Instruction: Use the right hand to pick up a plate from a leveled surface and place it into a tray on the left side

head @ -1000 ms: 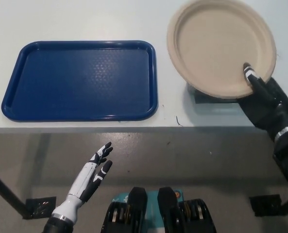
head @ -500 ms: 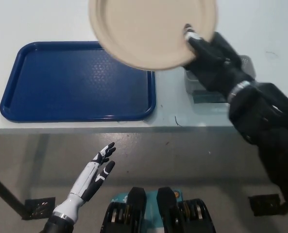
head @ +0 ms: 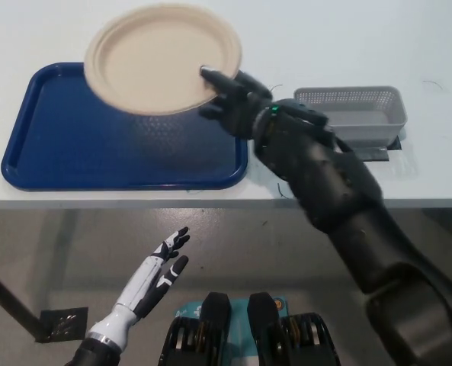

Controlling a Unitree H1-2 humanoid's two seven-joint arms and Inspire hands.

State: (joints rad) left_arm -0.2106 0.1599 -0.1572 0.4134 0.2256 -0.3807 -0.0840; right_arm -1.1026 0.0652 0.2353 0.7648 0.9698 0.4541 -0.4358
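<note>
A beige paper plate [head: 161, 59] hangs tilted over the upper right part of the blue tray [head: 73, 145], held by its right rim. My black right hand [head: 229, 99] is shut on that rim, with its arm reaching in from the lower right across the table edge. The tray lies flat on the white table at the left, nothing resting on its floor. My white left hand [head: 153, 278] rests open below the table's front edge at the lower left, away from the tray.
A small grey mesh basket [head: 355, 113] stands upright on the white table [head: 340, 38] to the right of my arm, the raised stand where the plate lay. The table's front edge [head: 134, 203] runs across the middle of the view.
My right hand has carried the plate leftward from the grey basket to above the tray. The basket has come into view. The left hand has barely shifted.
</note>
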